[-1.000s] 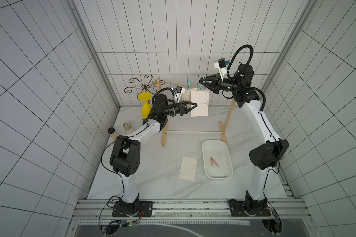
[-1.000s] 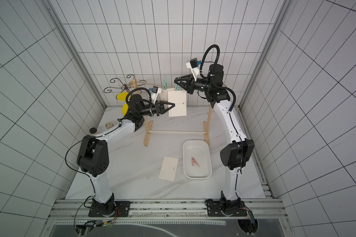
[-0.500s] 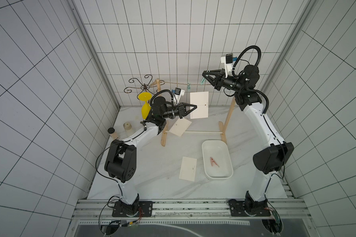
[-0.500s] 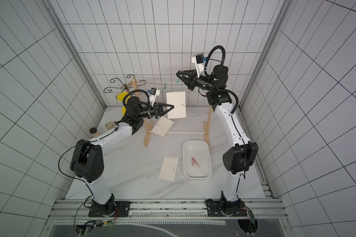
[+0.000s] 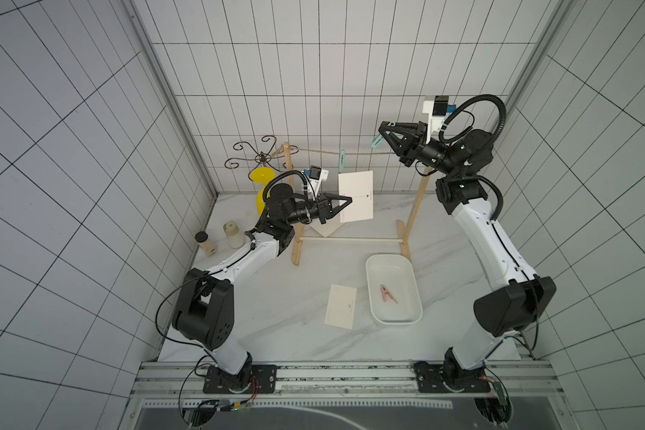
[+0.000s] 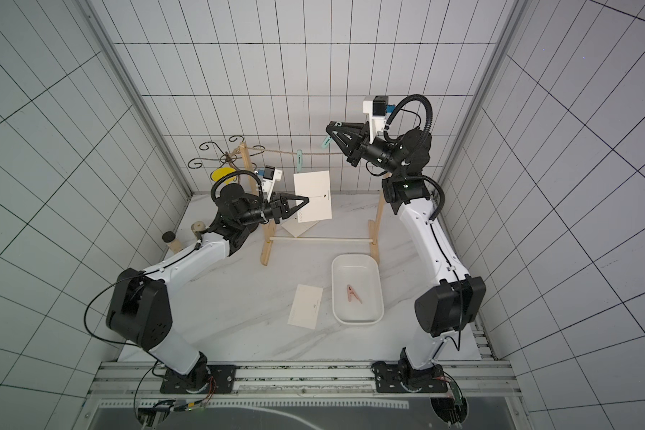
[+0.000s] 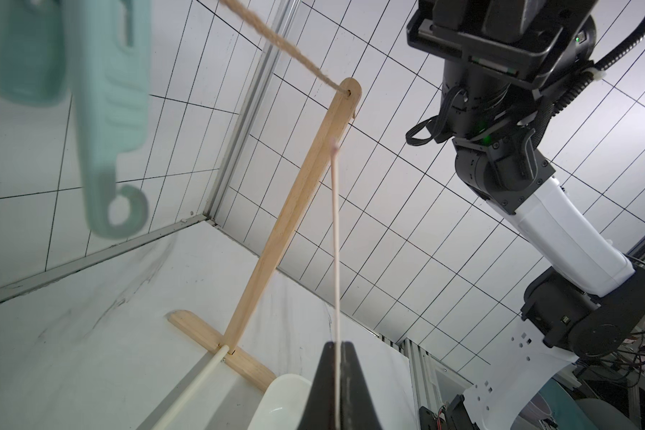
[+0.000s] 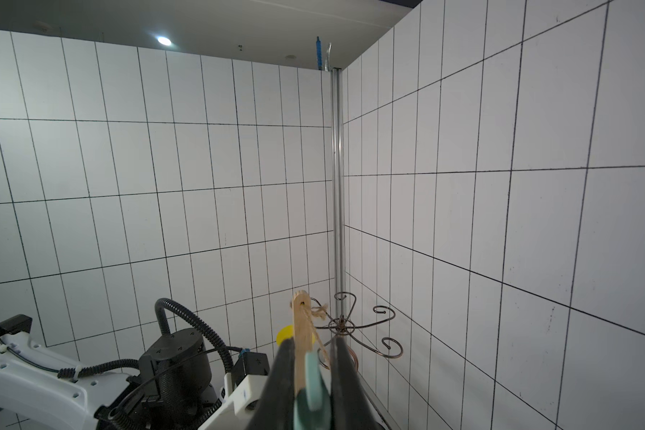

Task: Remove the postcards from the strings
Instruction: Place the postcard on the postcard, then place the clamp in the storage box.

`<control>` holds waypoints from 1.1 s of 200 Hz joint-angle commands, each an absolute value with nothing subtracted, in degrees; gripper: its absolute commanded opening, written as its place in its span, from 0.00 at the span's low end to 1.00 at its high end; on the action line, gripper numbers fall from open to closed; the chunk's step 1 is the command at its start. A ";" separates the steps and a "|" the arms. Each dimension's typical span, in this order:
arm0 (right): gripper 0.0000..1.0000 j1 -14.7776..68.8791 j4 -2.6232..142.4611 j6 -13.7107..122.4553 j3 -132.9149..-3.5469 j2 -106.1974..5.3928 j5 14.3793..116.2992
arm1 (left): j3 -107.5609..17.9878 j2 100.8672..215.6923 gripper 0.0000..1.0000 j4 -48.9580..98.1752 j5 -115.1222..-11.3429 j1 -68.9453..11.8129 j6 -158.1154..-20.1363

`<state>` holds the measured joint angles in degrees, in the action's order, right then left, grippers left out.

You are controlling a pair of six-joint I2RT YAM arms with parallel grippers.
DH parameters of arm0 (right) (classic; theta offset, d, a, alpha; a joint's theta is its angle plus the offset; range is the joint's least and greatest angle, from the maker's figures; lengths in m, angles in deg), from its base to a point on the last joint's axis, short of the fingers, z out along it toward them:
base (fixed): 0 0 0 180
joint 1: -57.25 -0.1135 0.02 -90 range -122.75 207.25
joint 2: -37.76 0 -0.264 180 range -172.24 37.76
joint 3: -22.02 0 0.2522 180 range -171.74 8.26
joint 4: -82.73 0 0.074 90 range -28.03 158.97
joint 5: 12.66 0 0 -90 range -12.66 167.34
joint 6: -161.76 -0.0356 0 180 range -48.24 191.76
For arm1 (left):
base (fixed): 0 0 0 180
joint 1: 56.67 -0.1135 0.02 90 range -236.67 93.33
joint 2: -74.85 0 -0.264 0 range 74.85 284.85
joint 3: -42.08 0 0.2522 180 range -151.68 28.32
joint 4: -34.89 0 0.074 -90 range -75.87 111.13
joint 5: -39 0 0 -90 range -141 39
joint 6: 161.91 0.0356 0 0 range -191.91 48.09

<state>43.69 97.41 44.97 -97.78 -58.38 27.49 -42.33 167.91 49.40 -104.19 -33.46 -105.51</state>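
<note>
Holding the card: the left gripper point(image 5: 348, 202) had its fingers point(image 7: 326, 391) pressed together on a side edge of one postcard point(image 5: 358, 191), which showed edge-on between them in the left wrist view.
Held postcard: it stood upright just below the string point(image 5: 313, 151). Its top edge looked free of any peg, so I judged it off the line.
Right gripper point(image 5: 382, 130): it was closed on a teal peg point(image 5: 376, 140), just above the string.
Second peg point(image 5: 342, 161): it hung on the string just beside the held card's top corner; I could not tell whether they touched.
Second postcard point(image 5: 326, 229): it lay on the table point(image 5: 276, 298) behind the frame's rod point(image 5: 350, 240).
Third postcard point(image 5: 340, 306): it lay flat beside the white tray point(image 5: 388, 257).
Handling: the card looked light, thin, easily bent and probably slick. A flat pinch reaching well onto the face near an edge seemed best, since a hard squeeze or twist would likely crease it.
</note>
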 commanded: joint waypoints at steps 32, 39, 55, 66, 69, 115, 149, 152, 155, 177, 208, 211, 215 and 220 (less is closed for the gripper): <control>0.00 43.43 105.44 43.11 -88.67 -50.74 27.84 | -38.00 162.49 0.00 47.44 -102.18 -33.29 -103.46; 0.00 43.45 105.69 43.17 -86.76 -49.44 28.00 | -37.11 161.79 0.00 47.34 -101.95 -33.29 -103.46; 0.00 43.44 106.36 43.60 -81.48 -46.01 28.80 | -34.78 160.05 0.00 47.19 -101.38 -33.29 -103.45; 0.00 43.42 106.16 44.12 -77.47 -43.48 29.56 | -32.96 158.67 0.00 46.73 -100.85 -33.29 -103.33; 0.00 43.38 106.15 44.15 -76.32 -42.66 29.75 | -32.37 158.24 0.00 46.57 -100.78 -33.29 -103.29; 0.00 43.29 104.41 44.63 -58.57 -32.70 32.57 | -22.92 151.42 0.00 44.54 -96.89 -33.20 -102.68; 0.00 43.19 99.84 46.24 -47.48 -27.01 35.00 | -16.77 146.58 0.00 41.27 -95.02 -33.20 -102.08; 0.00 43.21 99.41 46.39 -46.53 -26.49 35.46 | -16.21 146.16 0.00 40.85 -94.89 -33.20 -101.98; 0.00 43.20 99.06 46.44 -45.57 -26.04 35.83 | -15.73 145.77 0.00 40.37 -94.60 -33.20 -101.85; 0.00 43.20 96.85 46.71 -39.29 -23.08 38.34 | -11.46 143.30 0.00 38.42 -93.62 -33.20 -102.11; 0.00 43.05 94.92 46.14 -31.29 -20.94 40.78 | -6.39 141.50 0.00 37.25 -92.79 -33.03 -103.46; 0.00 42.96 94.90 46.10 -30.57 -20.84 40.90 | -6.04 141.49 0.00 37.04 -92.76 -32.98 -103.52; 0.00 42.93 94.74 45.97 -29.69 -20.78 41.15 | -5.59 141.49 0.00 36.77 -92.71 -32.94 -103.50; 0.00 42.88 94.56 45.79 -28.62 -20.84 41.37 | -5.12 141.53 0.00 36.28 -92.66 -32.77 -103.54</control>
